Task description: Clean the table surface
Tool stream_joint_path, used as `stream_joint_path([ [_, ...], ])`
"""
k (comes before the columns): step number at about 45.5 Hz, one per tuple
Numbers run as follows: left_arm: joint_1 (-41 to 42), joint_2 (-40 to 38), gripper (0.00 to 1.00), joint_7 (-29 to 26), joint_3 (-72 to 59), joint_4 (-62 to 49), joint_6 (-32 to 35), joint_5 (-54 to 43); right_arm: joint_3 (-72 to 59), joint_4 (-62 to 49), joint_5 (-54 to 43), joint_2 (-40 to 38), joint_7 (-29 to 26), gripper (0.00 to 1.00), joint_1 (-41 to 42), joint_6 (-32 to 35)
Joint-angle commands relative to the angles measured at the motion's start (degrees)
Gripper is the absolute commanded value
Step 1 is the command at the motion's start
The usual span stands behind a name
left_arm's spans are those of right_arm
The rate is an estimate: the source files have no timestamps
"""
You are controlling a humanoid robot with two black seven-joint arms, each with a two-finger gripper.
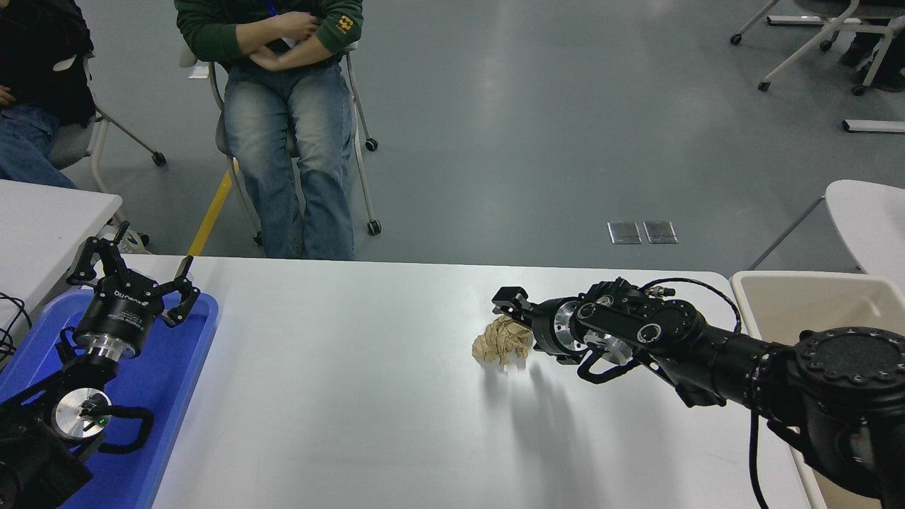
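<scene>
The table surface is a wide glossy white top. A crumpled brown paper ball lies on it, right of centre. My right gripper reaches in from the right and sits low at the ball's right side. It is open, with one finger past the ball's far edge; the other finger is hidden behind the ball and the wrist. I cannot tell whether it touches the paper. My left gripper is parked open at the lower left, above a blue tray.
The blue tray lies on the table's left end. A beige bin stands off the right end. Two people sit on chairs at the far side. Smaller white tables show at the left and right edges.
</scene>
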Motion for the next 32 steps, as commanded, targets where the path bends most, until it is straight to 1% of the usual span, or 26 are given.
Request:
stream_joint_path([
  [1,0.00,0.00,1.00,0.01,0.00,0.00,0.00,0.00,0.04,-0.10,0.02,0.00,0.52,0.96,-0.43,-0.45],
  [32,0.00,0.00,1.00,0.01,0.00,0.00,0.00,0.00,0.04,-0.36,0.02,0.00,0.52,0.95,-0.43,-0.80],
])
